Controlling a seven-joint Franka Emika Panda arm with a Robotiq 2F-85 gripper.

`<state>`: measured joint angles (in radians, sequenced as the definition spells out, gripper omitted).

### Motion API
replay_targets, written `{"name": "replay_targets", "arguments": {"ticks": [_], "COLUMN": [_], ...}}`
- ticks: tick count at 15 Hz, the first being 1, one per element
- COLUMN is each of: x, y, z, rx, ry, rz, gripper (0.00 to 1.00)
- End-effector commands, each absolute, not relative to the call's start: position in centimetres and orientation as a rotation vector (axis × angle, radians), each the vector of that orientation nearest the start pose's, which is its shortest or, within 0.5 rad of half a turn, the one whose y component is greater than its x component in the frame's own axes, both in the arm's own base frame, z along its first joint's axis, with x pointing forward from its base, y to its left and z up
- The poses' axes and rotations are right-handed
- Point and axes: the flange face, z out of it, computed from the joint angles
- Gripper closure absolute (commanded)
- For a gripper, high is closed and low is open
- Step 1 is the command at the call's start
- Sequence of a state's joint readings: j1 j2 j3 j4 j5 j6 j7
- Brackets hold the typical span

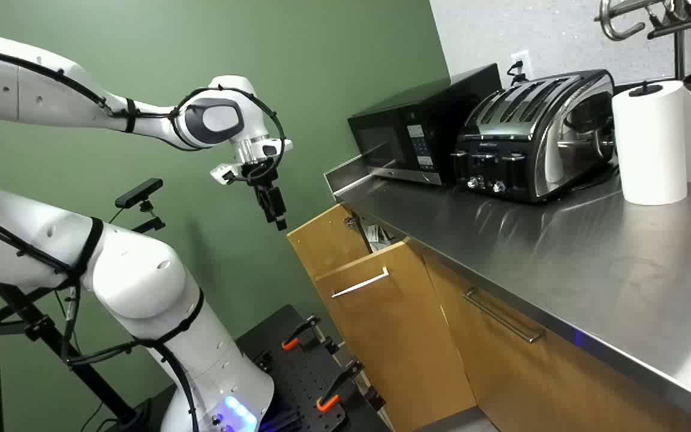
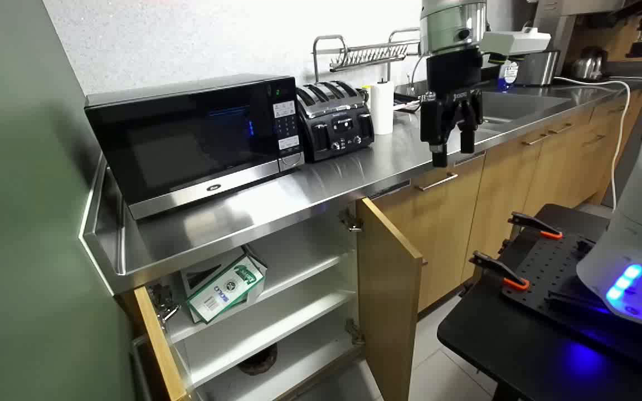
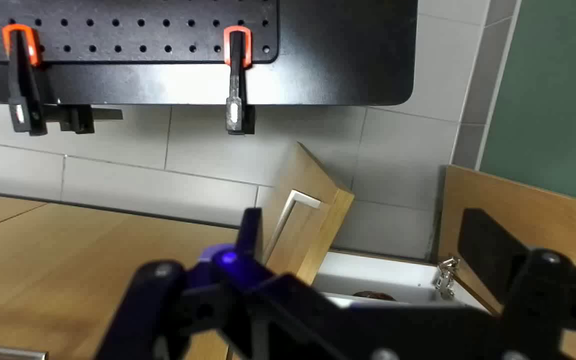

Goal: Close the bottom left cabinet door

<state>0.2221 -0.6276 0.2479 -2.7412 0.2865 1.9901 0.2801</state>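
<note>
The bottom left cabinet door (image 1: 326, 245) is a plain light-brown panel swung open beside the green wall. In an exterior view it shows nearly edge-on at the lower left (image 2: 160, 348). It also shows at the right of the wrist view (image 3: 513, 210), partly behind a finger. The neighbouring door with a silver bar handle (image 1: 390, 324) also stands open; it shows in an exterior view (image 2: 389, 295) and the wrist view (image 3: 295, 210). My gripper (image 1: 278, 221) is open and empty, above the doors and touching neither. Its fingers point down (image 2: 453, 149) and stand wide apart in the wrist view (image 3: 368, 235).
The steel countertop (image 2: 321, 195) bears a black microwave (image 2: 198, 147), a toaster (image 2: 335, 120) and a paper towel roll (image 1: 650, 144). A carton (image 2: 226, 289) lies on the cabinet's upper shelf. The black robot table (image 3: 343, 55) with orange-tipped clamps (image 3: 236, 75) stands opposite the cabinets.
</note>
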Motion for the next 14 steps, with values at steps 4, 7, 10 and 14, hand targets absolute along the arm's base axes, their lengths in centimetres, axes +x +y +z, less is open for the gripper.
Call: {"name": "replay_targets", "arguments": {"ticks": [4, 7, 10, 14], "x": [28.9, 29.2, 29.0, 29.1], "y": [15.8, 18.5, 24.5, 32.3], "z": [38.8, 39.1, 39.9, 40.4], "rx": [-3.074, -3.103, -3.103, -3.056], "ry": [0.0, -0.203, -0.45, -0.802], "rz": [0.243, 0.163, 0.047, -0.181], "gripper": [0.0, 0.0, 0.0, 0.0]}}
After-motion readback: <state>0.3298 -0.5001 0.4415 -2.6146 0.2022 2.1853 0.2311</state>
